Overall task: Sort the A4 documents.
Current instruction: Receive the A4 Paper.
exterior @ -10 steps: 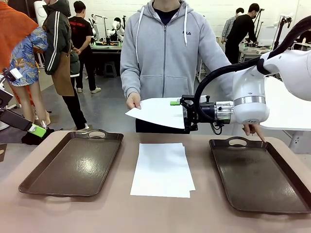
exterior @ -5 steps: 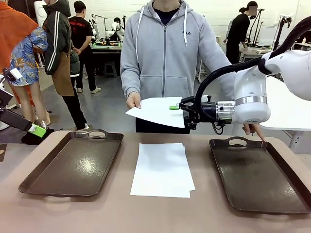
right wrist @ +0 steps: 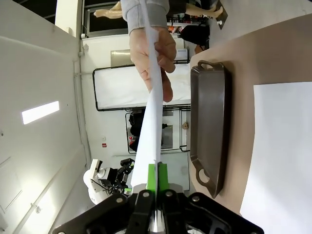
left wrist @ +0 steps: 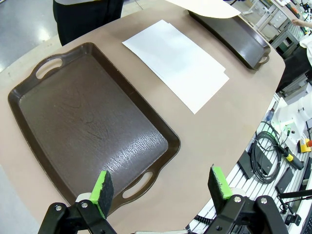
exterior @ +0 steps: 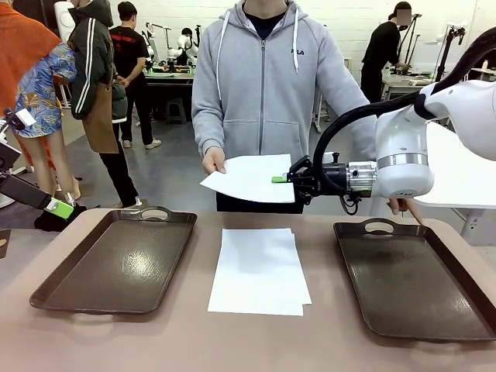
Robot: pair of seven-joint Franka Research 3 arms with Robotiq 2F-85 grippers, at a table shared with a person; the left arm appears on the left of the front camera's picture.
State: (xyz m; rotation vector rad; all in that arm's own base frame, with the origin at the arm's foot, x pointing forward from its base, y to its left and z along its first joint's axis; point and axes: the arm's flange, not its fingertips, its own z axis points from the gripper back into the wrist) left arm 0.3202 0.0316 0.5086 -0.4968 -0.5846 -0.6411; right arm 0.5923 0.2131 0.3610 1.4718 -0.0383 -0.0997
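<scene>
The tan surface (exterior: 155,341) spans the lower frame, with a dark brown tray (exterior: 116,263) at lower left and a second tray (exterior: 411,279) at lower right. Between them, at lower centre, lies a stack of A4 documents (exterior: 258,271). Above it, mid-frame, a single sheet (exterior: 248,177) is held at its left edge by the person's hand (exterior: 213,161), and the right pincer (exterior: 280,180) is clenched on its right edge. The left pincer (left wrist: 161,181) hangs released.
</scene>
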